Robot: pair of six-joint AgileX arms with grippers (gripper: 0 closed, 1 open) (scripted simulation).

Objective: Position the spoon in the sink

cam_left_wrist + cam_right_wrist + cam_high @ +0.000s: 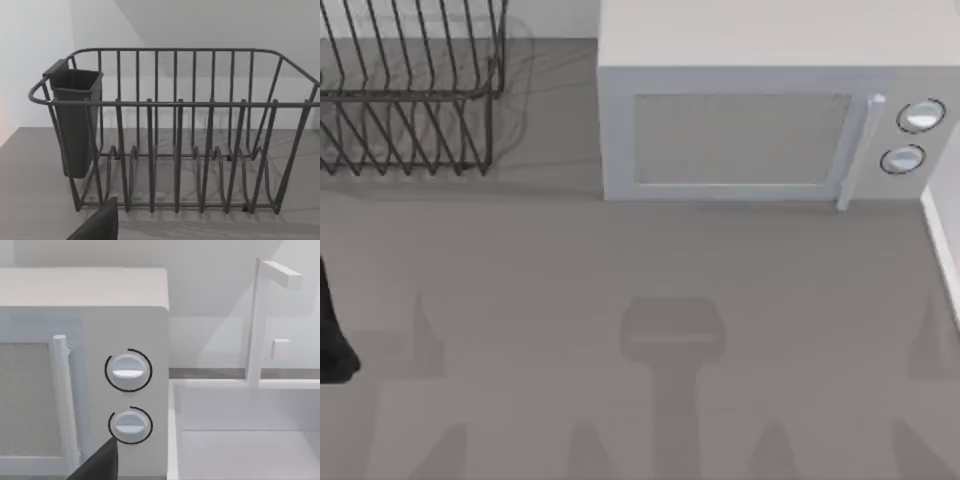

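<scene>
Arguably the risk is a blind reach, since I cannot tell where the spoon lies: my left gripper [100,225] faces the dish rack [175,103], my right gripper [100,462] the microwave [125,320] with the sink [250,410] just beside it, and I cannot tell whether either is open or holding anything.

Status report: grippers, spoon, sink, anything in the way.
Left arm parked at table's left edge; fingers unreadable. White sink right of white microwave, faucet behind. Dark wire dish rack far left. Countertop bare in front.
</scene>
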